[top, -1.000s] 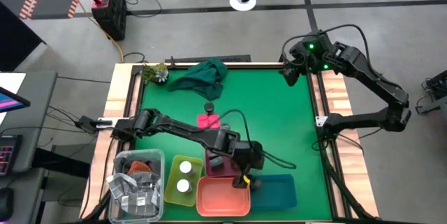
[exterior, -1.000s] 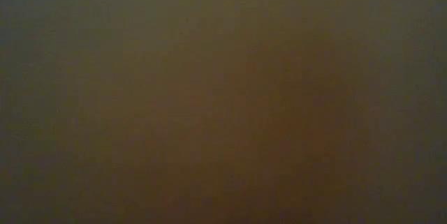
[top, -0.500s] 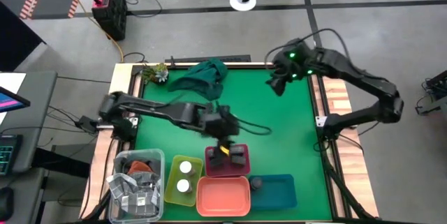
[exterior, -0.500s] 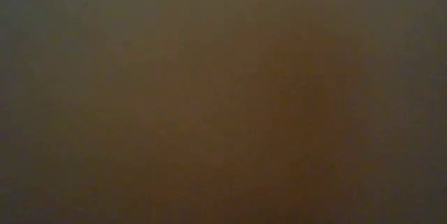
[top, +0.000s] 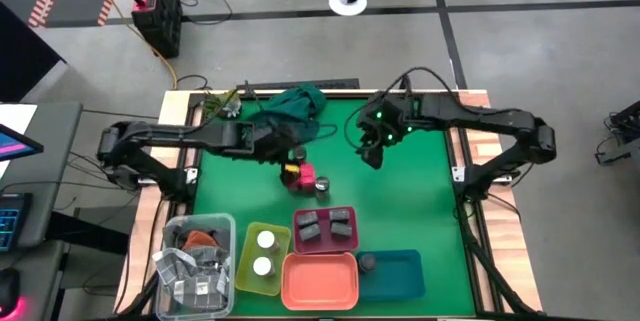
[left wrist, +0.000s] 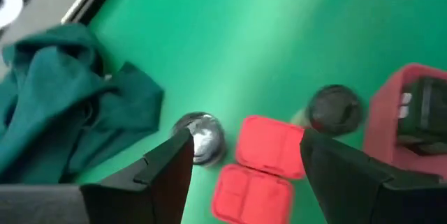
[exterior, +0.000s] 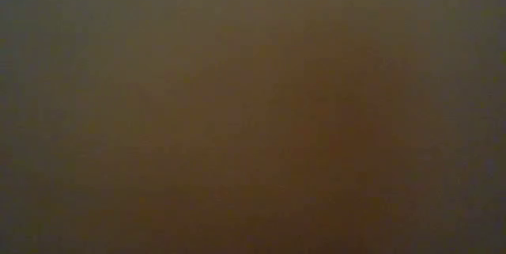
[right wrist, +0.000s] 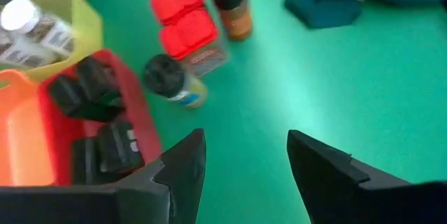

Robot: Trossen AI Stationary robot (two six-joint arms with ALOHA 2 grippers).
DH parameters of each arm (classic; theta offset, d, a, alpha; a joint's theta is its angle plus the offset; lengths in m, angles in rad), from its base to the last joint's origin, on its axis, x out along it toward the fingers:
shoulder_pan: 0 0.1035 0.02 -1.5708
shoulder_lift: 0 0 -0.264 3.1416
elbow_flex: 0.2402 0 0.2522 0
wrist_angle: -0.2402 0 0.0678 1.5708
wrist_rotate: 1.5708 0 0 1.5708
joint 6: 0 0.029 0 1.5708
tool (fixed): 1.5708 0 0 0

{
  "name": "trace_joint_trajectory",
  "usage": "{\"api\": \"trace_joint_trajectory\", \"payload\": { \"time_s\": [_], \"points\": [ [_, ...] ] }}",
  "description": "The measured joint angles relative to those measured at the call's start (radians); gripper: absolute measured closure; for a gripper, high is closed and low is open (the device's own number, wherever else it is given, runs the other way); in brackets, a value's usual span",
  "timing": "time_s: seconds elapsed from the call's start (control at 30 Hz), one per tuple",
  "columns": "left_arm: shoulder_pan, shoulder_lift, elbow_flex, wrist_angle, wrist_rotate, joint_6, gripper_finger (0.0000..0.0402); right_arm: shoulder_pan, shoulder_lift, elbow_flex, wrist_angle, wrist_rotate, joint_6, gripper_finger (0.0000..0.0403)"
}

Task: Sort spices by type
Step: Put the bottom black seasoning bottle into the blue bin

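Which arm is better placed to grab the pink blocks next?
Left, probably. The left gripper hovers open right beside the pink blocks, framing them in its wrist view; the right gripper hangs farther off.

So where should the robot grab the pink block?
Probably across the narrow sides of the pink block, coming straight down from above. It lies flat on the green table, and dark round jars stand close beside it, crowding a sideways approach.

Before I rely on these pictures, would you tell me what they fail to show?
- Low view: a uniform dark brown blur; nothing of the table can be made out.
- High view: the clear bin holds a jumble of unidentifiable items.
- High view: the dark round jars beside the pink block are too small to read labels.
- Left wrist view: motion blur smears both jars.
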Motion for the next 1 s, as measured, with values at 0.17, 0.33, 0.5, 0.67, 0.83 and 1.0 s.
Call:
{"api": "trace_joint_trajectory", "payload": {
  "time_s": [0.17,0.33,0.5,0.67,0.83,1.0],
  "points": [
    [0.097,0.007,-0.002,0.017,0.07,0.006,0.0153,0.099,-0.005,0.0,0.04,0.023,0.036,0.0175],
    [0.111,-0.044,-0.003,0.099,0.01,0.037,0.0153,0.197,-0.008,0.0,0.131,0.108,0.052,0.0172],
    [0.106,-0.136,-0.064,0.163,-0.02,0.065,0.0153,0.251,0.042,0.004,0.225,0.108,0.078,0.0146],
    [0.112,-0.294,-0.212,0.16,-0.027,-0.048,0.0153,0.268,0.129,0.065,0.195,0.114,0.059,0.0116],
    [0.093,-0.445,-0.3,0.148,-0.029,-0.178,0.0153,0.266,0.229,0.159,0.164,0.115,-0.029,0.0095],
    [0.082,-0.526,-0.303,0.13,-0.053,-0.261,0.0153,0.247,0.328,0.218,0.109,0.115,-0.117,0.0078]
  ]
}}
